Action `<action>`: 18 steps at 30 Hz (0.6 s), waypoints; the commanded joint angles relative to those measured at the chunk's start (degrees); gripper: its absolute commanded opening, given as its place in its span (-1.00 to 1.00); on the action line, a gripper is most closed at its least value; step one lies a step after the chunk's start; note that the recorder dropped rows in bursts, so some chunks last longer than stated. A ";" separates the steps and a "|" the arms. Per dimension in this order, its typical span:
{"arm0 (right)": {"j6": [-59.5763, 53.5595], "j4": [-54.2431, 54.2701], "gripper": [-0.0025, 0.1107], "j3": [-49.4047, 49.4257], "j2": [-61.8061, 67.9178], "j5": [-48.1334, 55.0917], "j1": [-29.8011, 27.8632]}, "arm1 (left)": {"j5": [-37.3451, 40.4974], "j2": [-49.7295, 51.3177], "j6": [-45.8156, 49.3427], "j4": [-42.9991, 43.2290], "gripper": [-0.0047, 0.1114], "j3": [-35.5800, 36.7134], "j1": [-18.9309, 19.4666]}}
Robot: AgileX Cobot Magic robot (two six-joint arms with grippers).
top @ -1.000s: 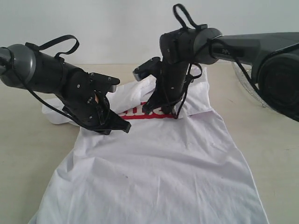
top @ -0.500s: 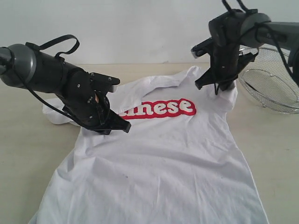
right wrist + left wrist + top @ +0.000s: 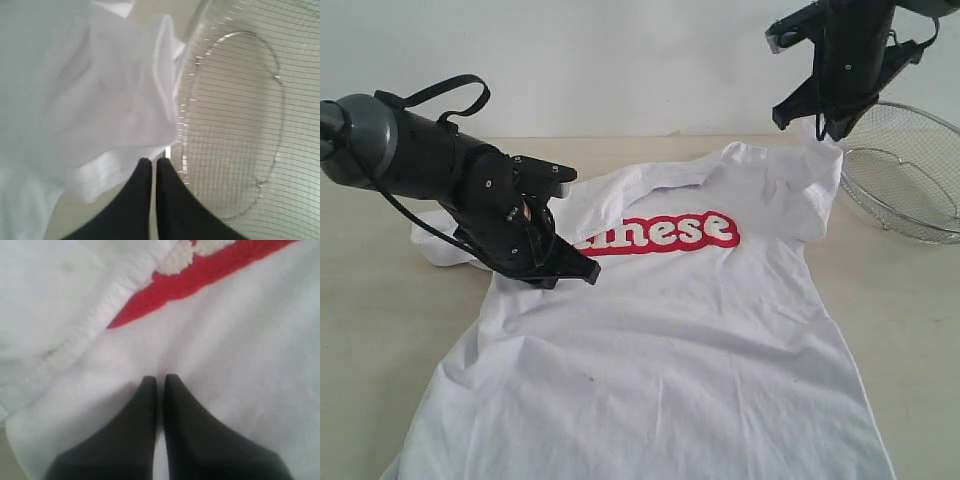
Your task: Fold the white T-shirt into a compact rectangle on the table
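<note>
Across the middle of the table (image 3: 370, 340) lies the white T-shirt (image 3: 670, 350), chest side up, collar toward the far edge and body widening toward the near edge, where its hem runs out of the exterior view. The cloth is wrinkled, with soft creases fanning down the body and one small dark speck on the front. Its left sleeve (image 3: 440, 248) is bunched in a heap behind the left arm. The right sleeve (image 3: 815, 185) is drawn up into a peak off the tabletop.

The left gripper (image 3: 578, 272) is low, its jaws closed with no gap, tips pressing on the fabric just beside the start of the printed word; the wrist view shows a stitched seam folded over near them. The right gripper (image 3: 823, 128) is high above the table, jaws closed and pinching the edge of the lifted sleeve, whose hem sits at the fingertips in its wrist view.

Bare beige tabletop stretches to the left of the shirt and along its right side. On the far right, a round wire-mesh basket (image 3: 910, 175) sits just beside the raised sleeve, close under the right gripper.

Across the chest, white letters outlined in red (image 3: 665, 233) read "inese"; the left gripper hides whatever comes before them.
</note>
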 commanded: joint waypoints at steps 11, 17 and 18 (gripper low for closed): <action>-17.53 31.50 -0.96 -0.17 2.29 1.12 4.61 | -0.85 -0.05 0.85 -0.47 -0.84 -0.40 6.30; -16.86 33.03 -0.96 0.23 7.26 1.12 6.91 | 2.19 -0.53 2.77 -4.30 -0.84 -3.37 6.31; -16.85 33.03 -0.96 0.66 7.68 1.12 7.34 | 2.29 -0.53 4.99 -6.80 -0.84 -3.40 6.05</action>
